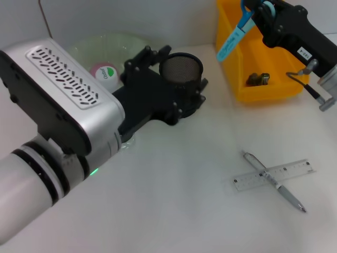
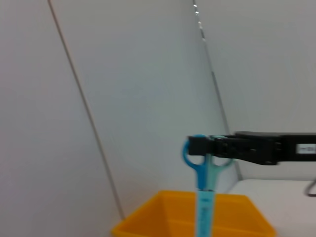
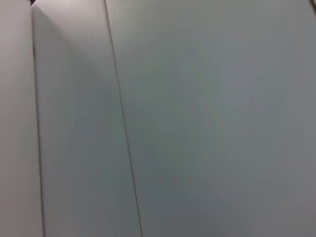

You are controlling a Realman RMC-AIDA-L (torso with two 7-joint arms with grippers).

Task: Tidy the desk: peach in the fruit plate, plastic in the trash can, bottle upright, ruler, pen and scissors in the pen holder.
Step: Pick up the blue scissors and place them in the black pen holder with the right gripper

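My right gripper [image 1: 258, 13] is shut on the blue scissors [image 1: 235, 34], which hang blade-down over the yellow trash can [image 1: 231, 63]. The left wrist view shows the scissors [image 2: 203, 168] above that can [image 2: 163, 212]. A small dark crumpled piece [image 1: 258, 79] lies inside the can. My left gripper [image 1: 179, 79] has one finger on each side of the black mesh pen holder [image 1: 180, 67], gripping it. The clear ruler [image 1: 287, 171] and the silver pen [image 1: 281, 191] lie crossed on the table at the front right. The peach is out of view.
The green fruit plate [image 1: 100, 45] sits at the back left, partly behind my left arm. A pink-and-white bottle with a green label [image 1: 104, 72] shows at the plate's near side. The right wrist view shows only a bare wall.
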